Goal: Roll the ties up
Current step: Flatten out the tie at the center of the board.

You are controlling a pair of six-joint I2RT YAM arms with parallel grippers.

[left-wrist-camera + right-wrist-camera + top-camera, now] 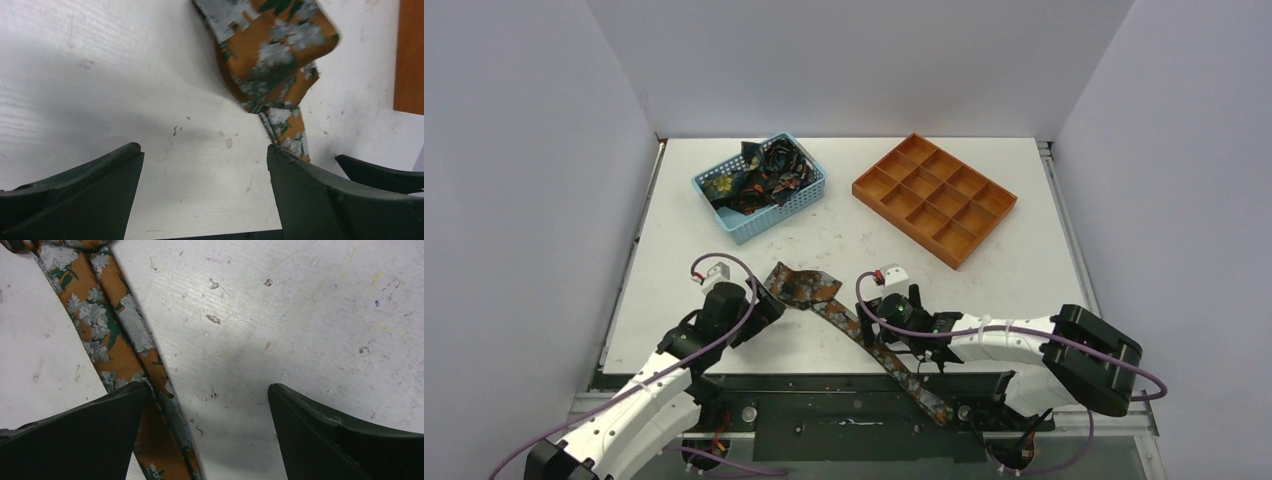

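The long orange flowered fabric necktie [844,320] lies flat and unrolled on the white table [1024,270]. My left gripper [202,155] stands open just beside its wide end, and my right gripper [207,390] stands open at its narrow part. Both are empty. I think the rolling is not yet begun: next I must pinch one end and turn it over.

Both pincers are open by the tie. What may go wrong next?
The tie runs past the table's near edge; its tail may snag there. Its wide end looks folded, so a roll may start crooked. The right pincer stands mostly over bare table; closing may miss the fabric.
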